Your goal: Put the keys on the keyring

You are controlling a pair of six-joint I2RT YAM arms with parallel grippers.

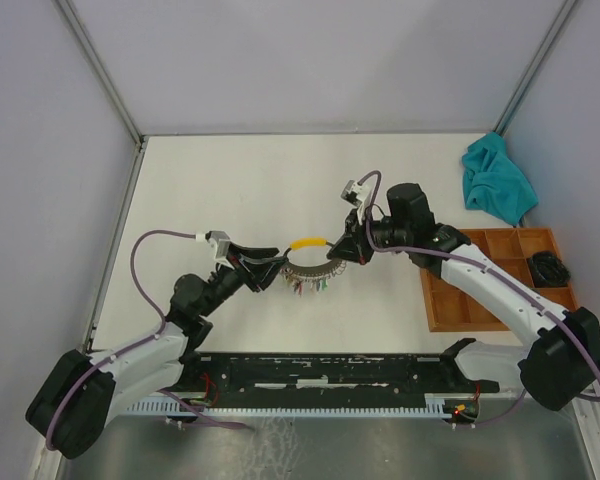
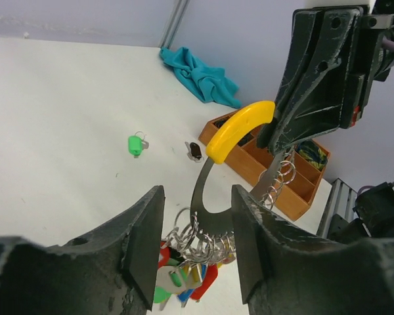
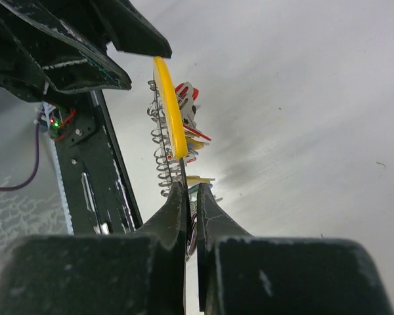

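Black fingers of my right gripper are pressed together on the thin metal band of the keyring, just below its yellow sleeve. That grip holds the ring upright on its edge. The bunch of small tagged keys, red, yellow, green and blue, hangs from its lower arc.

My left gripper is spread open. Its jaws stand on either side of the ring's lower part, and I cannot make out either one touching the metal. From above, the two grippers meet at the ring near the middle of the white table, mine on the left reaching from the near left and the other from the right.

Past the ring, in the left wrist view, the green key lies flat and loose on the table. The black key lies to its right, apart from it and near a corner of the wooden tray. The tray sits at the table's right edge. A teal cloth is crumpled at the far right corner, beyond the tray.
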